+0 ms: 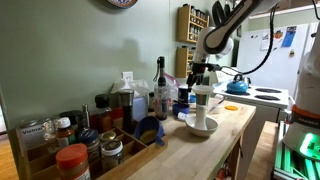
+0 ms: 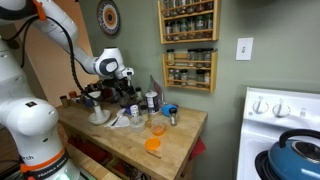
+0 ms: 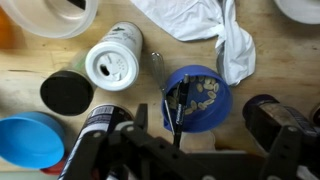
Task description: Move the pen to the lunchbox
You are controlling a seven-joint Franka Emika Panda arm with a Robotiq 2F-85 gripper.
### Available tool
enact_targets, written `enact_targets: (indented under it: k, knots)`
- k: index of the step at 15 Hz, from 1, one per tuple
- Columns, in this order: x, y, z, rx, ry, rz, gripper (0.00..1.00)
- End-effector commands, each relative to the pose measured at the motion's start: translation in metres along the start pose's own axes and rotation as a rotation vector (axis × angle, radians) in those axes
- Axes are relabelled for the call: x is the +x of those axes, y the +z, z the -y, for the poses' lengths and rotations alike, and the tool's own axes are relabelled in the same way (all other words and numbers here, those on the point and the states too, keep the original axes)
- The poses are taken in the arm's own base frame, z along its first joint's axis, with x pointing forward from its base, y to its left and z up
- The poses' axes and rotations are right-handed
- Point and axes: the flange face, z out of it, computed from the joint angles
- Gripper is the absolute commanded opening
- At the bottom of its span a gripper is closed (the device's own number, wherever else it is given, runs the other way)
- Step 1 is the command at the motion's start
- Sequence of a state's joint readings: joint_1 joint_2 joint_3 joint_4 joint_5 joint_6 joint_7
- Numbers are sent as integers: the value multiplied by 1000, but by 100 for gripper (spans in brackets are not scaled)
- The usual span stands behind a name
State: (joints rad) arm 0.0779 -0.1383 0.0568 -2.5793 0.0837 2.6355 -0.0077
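While gripper (image 3: 178, 140) hangs over blue lunchbox (image 3: 224, 97) | pen (image 3: 180, 105) overlaps it | grip: open | jar labels (image 1: 34, 130) blurred

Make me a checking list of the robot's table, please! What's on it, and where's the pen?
Surface: wooden counter, crowded near the wall.
Job's things: pen sits inside a round blue box with small pale bits; can't tell if that is the lunchbox.
Clutter: white cloth, white can, black lid, bottles, jars, an orange cup.
Grippers: gripper hangs right over the blue box; it is open.
Cables: black cable runs along the arm.
Surroundings: spice rack, decorative wall plate, stove with a blue kettle.
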Motion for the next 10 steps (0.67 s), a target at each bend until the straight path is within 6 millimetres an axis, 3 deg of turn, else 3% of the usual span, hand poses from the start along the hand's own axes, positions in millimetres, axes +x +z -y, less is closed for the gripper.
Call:
enact_targets:
  k: [1,2,7,9,10]
  knots:
    - [23,38,5,66,76,97,100]
    - [10,21,2,31,45,45,100]
    - [16,28,2,20,52,44,100]
    - [21,41,10,19,40,39,100]
    - [23,48,12,18,35,41,95]
